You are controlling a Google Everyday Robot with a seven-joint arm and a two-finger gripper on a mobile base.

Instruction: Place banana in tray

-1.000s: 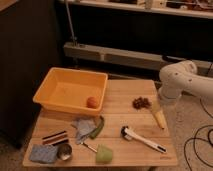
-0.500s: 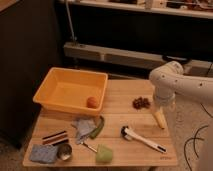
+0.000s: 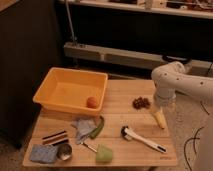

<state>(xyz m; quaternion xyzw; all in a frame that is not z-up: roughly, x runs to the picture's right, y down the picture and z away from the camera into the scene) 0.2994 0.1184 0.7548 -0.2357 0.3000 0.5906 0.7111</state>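
The banana (image 3: pixel 159 119) lies on the right side of the wooden table (image 3: pixel 115 125), pale yellow, pointing toward the front. The yellow tray (image 3: pixel 70 91) stands at the table's back left with an orange fruit (image 3: pixel 92 102) inside. My white arm comes in from the right and bends down over the banana. The gripper (image 3: pixel 161 106) hangs right above the banana's far end, well clear of it.
A bunch of dark grapes (image 3: pixel 141 103) lies left of the gripper. A white-handled brush (image 3: pixel 141 138) lies at the front right. A grey cloth (image 3: pixel 83 128), green pepper (image 3: pixel 98 127), green cup (image 3: pixel 104 153), blue sponge (image 3: pixel 41 153) and a small can (image 3: pixel 64 152) sit at the front left.
The arm has lowered slightly, keeping the gripper above the banana. The table's objects have not moved.
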